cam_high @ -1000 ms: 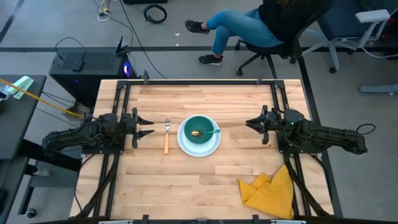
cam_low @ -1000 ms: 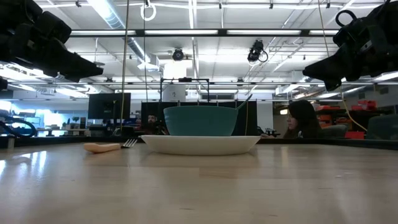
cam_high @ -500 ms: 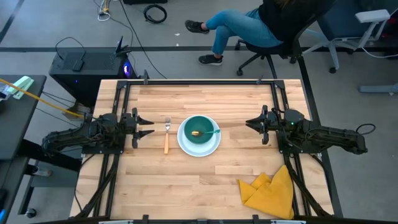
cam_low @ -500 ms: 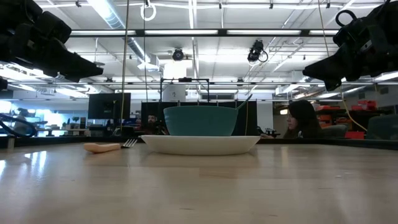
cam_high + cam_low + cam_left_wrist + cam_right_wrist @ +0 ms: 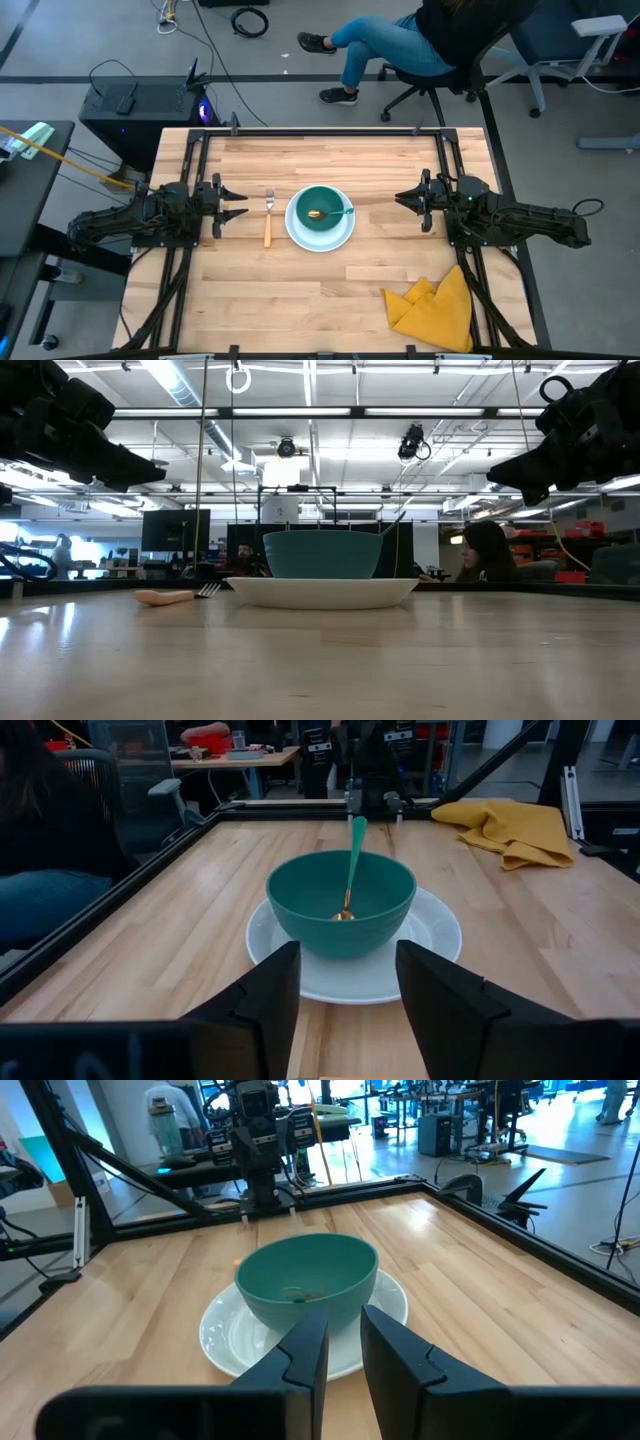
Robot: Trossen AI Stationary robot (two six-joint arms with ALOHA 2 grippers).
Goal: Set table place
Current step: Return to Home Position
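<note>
A teal bowl [image 5: 320,210] stands on a round white plate [image 5: 320,238] at the table's middle. A gold spoon with a teal handle [image 5: 336,211] lies in the bowl, its handle leaning on the rim; it also shows in the left wrist view [image 5: 352,860]. An orange-handled fork [image 5: 268,222] lies flat on the table left of the plate. My left gripper [image 5: 240,203] hovers open left of the fork, above the table. My right gripper [image 5: 400,200] hovers right of the plate, its fingers a narrow gap apart [image 5: 342,1345]. Both are empty.
A crumpled yellow cloth [image 5: 435,305] lies at the table's near right corner. Black frame rails [image 5: 320,131] run along the far edge and down both sides. A seated person [image 5: 420,40] is beyond the far edge.
</note>
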